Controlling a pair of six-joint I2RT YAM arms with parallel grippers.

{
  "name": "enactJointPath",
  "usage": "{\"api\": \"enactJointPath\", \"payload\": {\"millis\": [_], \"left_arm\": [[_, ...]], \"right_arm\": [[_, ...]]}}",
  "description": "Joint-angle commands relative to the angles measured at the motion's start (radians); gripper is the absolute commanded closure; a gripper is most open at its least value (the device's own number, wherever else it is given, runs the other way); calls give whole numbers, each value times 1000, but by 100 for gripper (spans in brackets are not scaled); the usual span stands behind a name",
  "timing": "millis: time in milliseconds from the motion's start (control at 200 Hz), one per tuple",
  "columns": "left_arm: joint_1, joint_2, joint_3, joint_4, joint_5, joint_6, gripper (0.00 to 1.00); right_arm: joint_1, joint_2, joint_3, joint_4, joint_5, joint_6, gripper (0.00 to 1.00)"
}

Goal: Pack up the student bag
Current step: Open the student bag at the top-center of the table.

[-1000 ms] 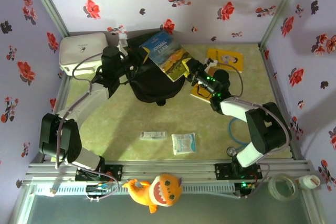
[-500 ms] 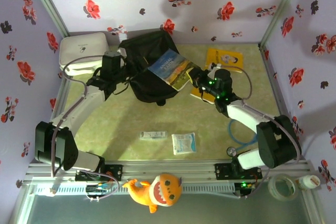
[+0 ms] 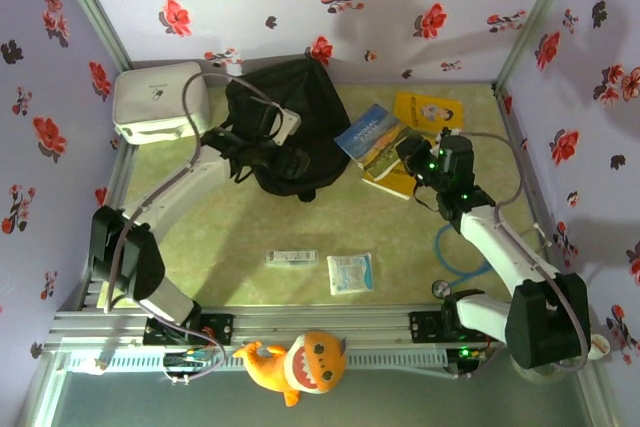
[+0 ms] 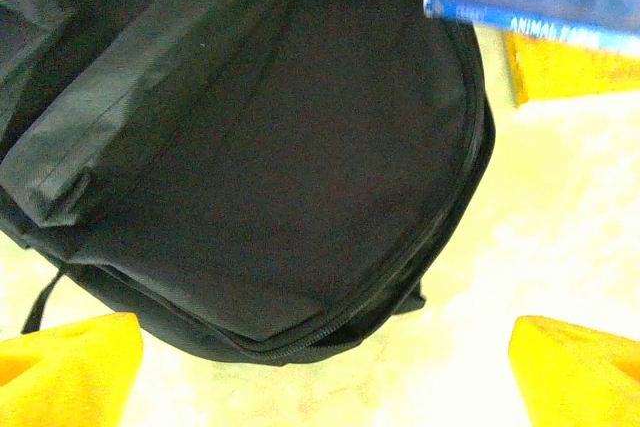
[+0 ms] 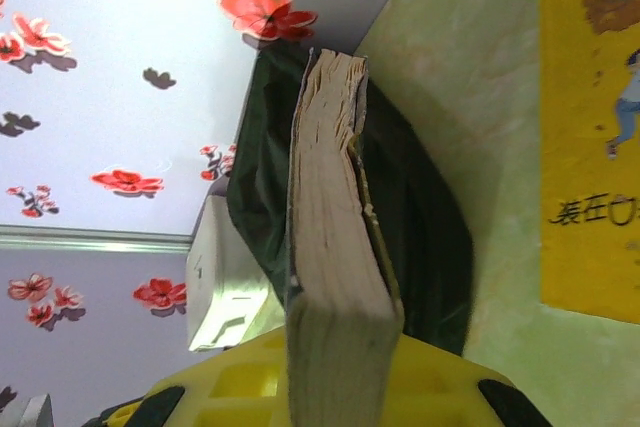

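Observation:
The student bag (image 3: 300, 97) is a black backpack lying at the back middle of the table. My left gripper (image 3: 286, 157) hovers over the bag's near part, open with nothing between its yellow fingers (image 4: 70, 367). In the left wrist view the bag's (image 4: 260, 147) zipper edge lies just below, and my left gripper (image 4: 322, 347) spans it. My right gripper (image 3: 405, 154) is shut on a blue book (image 3: 372, 135), held to the right of the bag. In the right wrist view my right gripper (image 5: 340, 372) clamps that book (image 5: 330, 227) edge-on, with the bag (image 5: 430, 237) behind it.
A white box (image 3: 160, 99) sits at the back left. Yellow books (image 3: 430, 110) lie at the back right, under and behind the right gripper. A small carton (image 3: 292, 258) and a packet (image 3: 350, 273) lie in front. An orange plush toy (image 3: 300, 365) sits on the front rail.
My left gripper has opened, let go of the bag and swung toward the front over it. The right gripper has drawn the book rightward, away from the bag.

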Motion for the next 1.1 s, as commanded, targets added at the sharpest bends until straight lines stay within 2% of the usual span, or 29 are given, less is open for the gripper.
{"api": "enactJointPath", "payload": {"millis": [0,115,285,455,625,715,850,1095], "left_arm": [[-10,54,52,-132,-49,245,6],[-11,97,65,-148,8,331,6],[-6,221,154,-230,8,396,13],[-2,344,246,-277,-23,444,24],[1,444,350,-388,-32,494,25],[4,471,372,-395,-68,496,27],[4,485,397,-382,-103,499,36],[1,487,421,-384,-129,498,59]], "right_arm": [[-9,-38,4,-4,34,-43,90],[-17,-45,-6,-9,36,-30,89],[-27,-47,-8,-22,29,-24,89],[-29,-51,-9,-16,17,-16,88],[-29,-57,-10,-23,15,-19,88],[-29,-58,-12,-22,16,-15,88],[-29,-54,-14,-17,16,-13,87],[-30,-53,-22,-15,20,-12,87]]}}
